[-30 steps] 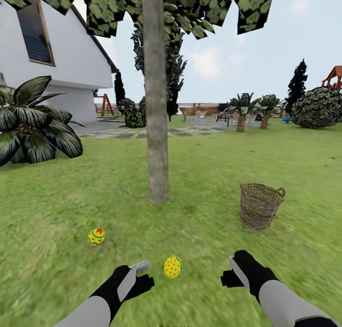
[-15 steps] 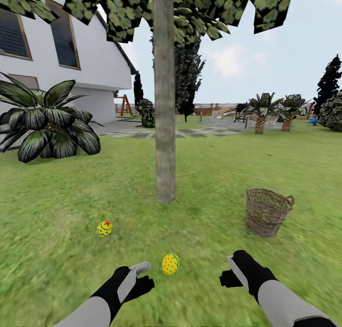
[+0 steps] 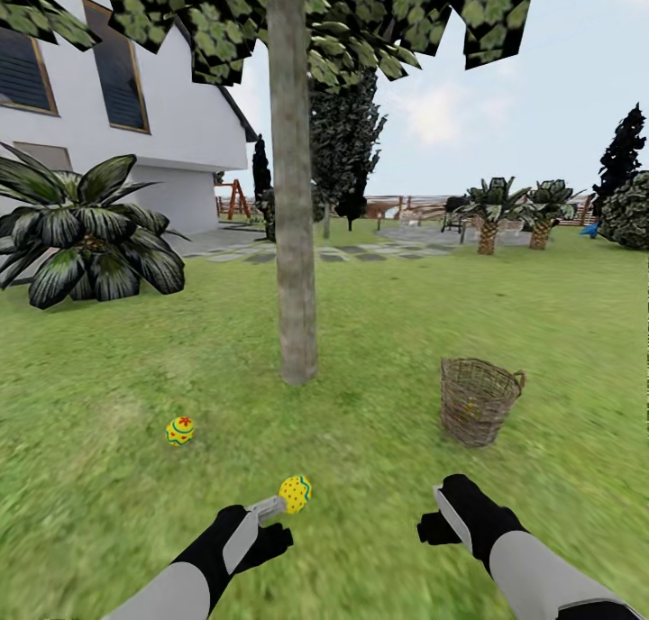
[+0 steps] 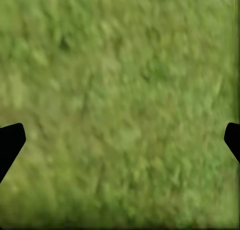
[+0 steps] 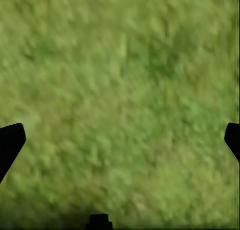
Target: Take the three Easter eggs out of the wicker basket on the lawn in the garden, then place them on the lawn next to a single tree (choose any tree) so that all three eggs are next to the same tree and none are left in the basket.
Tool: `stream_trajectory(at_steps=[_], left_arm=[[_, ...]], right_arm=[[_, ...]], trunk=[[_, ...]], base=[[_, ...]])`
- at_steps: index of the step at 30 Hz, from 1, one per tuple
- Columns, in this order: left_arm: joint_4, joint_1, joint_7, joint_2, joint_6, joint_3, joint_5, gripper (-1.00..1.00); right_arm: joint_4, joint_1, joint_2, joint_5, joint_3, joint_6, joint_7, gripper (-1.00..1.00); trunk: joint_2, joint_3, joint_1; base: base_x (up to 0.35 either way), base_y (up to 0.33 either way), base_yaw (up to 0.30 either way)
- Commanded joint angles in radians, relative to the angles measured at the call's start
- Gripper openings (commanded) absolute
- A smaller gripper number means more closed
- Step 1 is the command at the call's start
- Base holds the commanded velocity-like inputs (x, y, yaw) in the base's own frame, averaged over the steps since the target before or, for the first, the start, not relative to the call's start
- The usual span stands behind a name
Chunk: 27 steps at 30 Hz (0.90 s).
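Observation:
Two yellow patterned Easter eggs lie on the lawn (image 3: 379, 332) near the tree (image 3: 294, 241). One egg (image 3: 180, 431) rests left of the trunk. The other egg (image 3: 295, 494) sits in front of it, just past the tip of my left gripper (image 3: 275, 523). The wicker basket (image 3: 478, 400) stands upright on the grass right of the tree, beyond my right gripper (image 3: 435, 516); its inside is hard to read. Both grippers are open and empty. In the wrist views the left gripper (image 4: 120, 140) and right gripper (image 5: 120, 140) hang over bare grass.
A broad-leaved palm shrub (image 3: 86, 232) grows at the left in front of the white house (image 3: 108, 106). Paving stones (image 3: 361, 252), short palms (image 3: 491, 210) and dark cypresses (image 3: 347, 142) stand far behind. Open grass lies all around the tree and basket.
The whole view has swung and shifted, so the camera moved. Tree, eggs and basket sit further left in the picture than half a second ago. The arms keep their pose, grippers still open.

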State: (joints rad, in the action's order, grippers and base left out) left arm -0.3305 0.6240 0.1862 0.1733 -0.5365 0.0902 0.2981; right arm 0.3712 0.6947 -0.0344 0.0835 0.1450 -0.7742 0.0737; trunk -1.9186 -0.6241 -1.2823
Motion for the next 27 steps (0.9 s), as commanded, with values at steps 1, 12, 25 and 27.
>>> stream_trajectory(at_steps=[1,12,25,27], left_arm=[[-0.002,0.000,0.007,0.001,-0.005,0.008,0.007,1.00],[-0.002,0.000,0.007,0.001,0.005,0.008,0.007,1.00],[-0.002,0.000,0.006,0.001,0.007,0.008,0.007,1.00],[-0.002,0.000,0.006,0.001,0.007,0.008,0.007,1.00]], right_arm=[[0.002,0.000,-0.001,0.009,0.007,-0.004,0.006,1.00],[0.002,0.000,-0.001,0.009,0.008,-0.004,0.006,1.00],[0.002,0.000,-0.001,0.009,0.008,-0.005,0.006,1.00],[0.002,0.000,-0.001,0.009,0.007,-0.005,0.006,1.00]], trunk=[[0.007,0.001,0.004],[0.084,0.032,0.046],[0.140,0.054,0.077],[0.154,0.060,0.085]], base=[[-0.138,-0.349,0.000],[-0.138,-0.349,0.000],[-0.118,-0.349,0.000],[-0.119,-0.349,0.000]])
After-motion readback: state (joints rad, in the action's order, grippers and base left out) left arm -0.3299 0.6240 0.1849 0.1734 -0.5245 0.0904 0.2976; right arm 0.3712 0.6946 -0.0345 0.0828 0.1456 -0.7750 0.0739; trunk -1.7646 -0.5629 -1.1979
